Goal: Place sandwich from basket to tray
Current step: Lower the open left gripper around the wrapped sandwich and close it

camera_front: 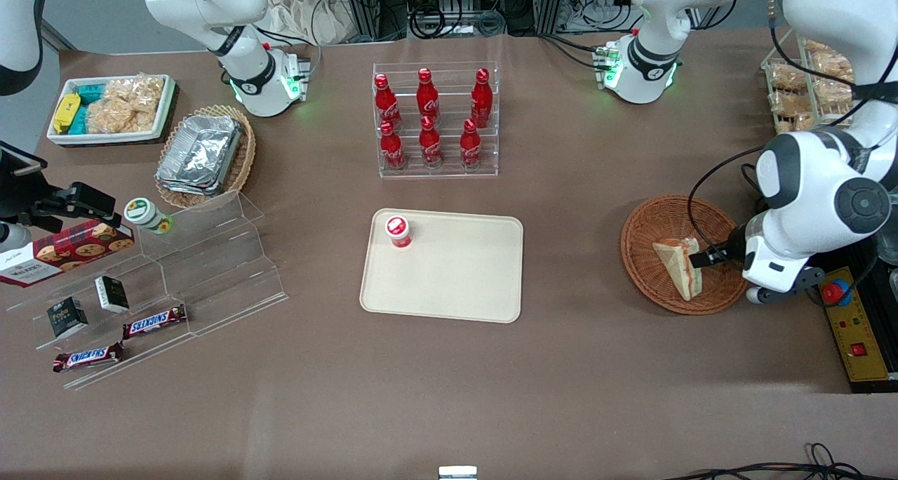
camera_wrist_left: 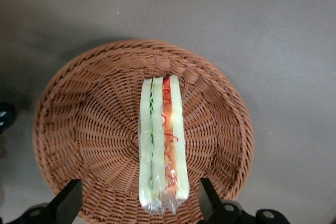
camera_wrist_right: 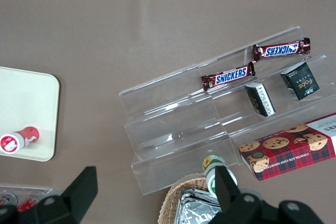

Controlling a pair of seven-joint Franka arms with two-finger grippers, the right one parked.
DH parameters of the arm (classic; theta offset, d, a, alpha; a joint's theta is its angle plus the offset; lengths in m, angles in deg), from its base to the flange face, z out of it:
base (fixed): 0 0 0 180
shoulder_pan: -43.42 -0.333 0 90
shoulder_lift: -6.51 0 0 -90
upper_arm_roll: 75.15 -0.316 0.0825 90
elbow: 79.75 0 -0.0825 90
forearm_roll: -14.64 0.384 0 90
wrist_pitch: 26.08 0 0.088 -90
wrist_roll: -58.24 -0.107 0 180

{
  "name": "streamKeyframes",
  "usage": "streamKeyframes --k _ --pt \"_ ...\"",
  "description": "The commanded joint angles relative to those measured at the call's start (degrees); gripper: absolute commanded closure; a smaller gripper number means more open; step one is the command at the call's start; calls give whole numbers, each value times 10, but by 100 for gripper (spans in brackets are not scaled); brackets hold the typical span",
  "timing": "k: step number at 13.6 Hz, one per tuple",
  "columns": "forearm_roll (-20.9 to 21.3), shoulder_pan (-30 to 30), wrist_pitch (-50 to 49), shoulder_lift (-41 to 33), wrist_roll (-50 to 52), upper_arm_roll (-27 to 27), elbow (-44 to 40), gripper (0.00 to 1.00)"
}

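The small triangular sandwich [camera_front: 679, 265] of pale white bread, with red-orange and green filling along its edge, lies in the round reddish-brown woven wicker basket [camera_front: 649, 240] toward the working arm's end of the table. Nothing has been moved to the flat cream-beige plastic tray [camera_front: 463, 283] yet, so by these views the whole transfer is left to do.

The left arm's gripper [camera_wrist_left: 137, 203] hangs well above the basket, its 2 black fingers [camera_wrist_left: 68, 199] spread wide, 1 on each side of the sandwich's end and apart from it. It holds nothing. Judging by this, the grasp is about to begin; lifting, carrying and setting down remain.

On the tray stands 1 small red-capped cup [camera_front: 398, 231] near a corner; the rest of the tray is bare. Farther from the front camera than the tray, a clear acrylic rack [camera_front: 436, 118] holds 6 red bottles. The brown table between basket and tray appears open, so nothing seems to block the path.
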Motion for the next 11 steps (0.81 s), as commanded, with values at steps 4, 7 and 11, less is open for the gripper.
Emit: streamKeyframes --k 4,7,11 --pt "-7 -4 111 48 22 5 42 0" --pt "-8 -3 147 78 38 5 44 0" --pt "-6 -3 173 87 37 5 56 13"
